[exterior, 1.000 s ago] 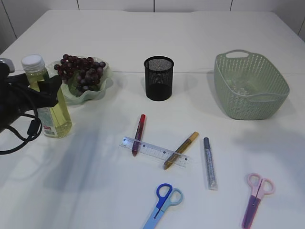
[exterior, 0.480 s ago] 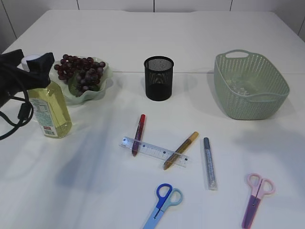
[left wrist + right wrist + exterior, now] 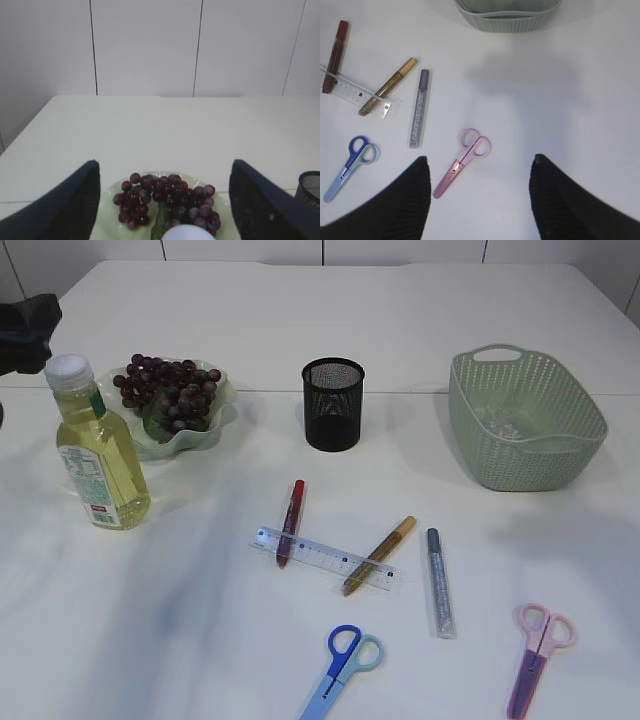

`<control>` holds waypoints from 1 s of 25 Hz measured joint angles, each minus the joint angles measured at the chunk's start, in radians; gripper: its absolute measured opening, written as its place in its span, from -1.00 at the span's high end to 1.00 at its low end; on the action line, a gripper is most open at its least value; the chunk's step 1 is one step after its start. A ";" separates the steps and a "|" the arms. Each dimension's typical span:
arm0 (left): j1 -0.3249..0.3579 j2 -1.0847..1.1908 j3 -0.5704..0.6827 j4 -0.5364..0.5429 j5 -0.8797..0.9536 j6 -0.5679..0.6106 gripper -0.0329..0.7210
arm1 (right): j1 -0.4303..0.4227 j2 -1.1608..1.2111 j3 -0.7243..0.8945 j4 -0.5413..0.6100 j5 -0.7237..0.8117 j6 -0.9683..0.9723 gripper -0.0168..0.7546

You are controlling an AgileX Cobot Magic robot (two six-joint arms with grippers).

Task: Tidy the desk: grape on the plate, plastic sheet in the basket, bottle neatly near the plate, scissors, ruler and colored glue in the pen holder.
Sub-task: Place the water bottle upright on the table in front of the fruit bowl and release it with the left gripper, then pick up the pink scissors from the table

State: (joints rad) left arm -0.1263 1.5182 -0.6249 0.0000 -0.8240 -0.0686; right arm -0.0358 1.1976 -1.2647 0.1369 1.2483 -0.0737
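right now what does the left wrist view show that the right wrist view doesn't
Only the left wrist view shows the grapes on the plate, the bottle's white cap, an edge of the pen holder and the wall. Only the right wrist view shows the basket, ruler, three glue pens and both scissors. Both show the white table and their own open fingers.

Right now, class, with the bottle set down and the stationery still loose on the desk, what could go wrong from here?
1. The tall bottle stands close to the plate; a nudge from the left gripper just above its cap could tip it.
2. The ruler lies across the red glue and gold glue, so lifting the ruler first may roll them.
3. The flat pink scissors may slip from the right gripper's open jaws.
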 joint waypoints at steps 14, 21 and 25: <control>0.000 -0.538 -0.059 -0.006 0.861 0.000 -0.52 | 0.000 0.000 0.000 0.014 0.000 0.000 -0.31; 0.000 -0.710 -0.199 -0.034 1.346 0.000 -0.44 | 0.000 0.000 0.000 0.073 0.000 0.055 -0.31; 0.000 -0.717 -0.288 -0.115 1.546 0.069 -0.41 | 0.000 0.000 0.000 0.099 0.000 0.074 -0.31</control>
State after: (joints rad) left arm -0.1263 0.8009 -0.9130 -0.1146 0.7216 0.0000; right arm -0.0358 1.1976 -1.2647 0.2362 1.2483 0.0000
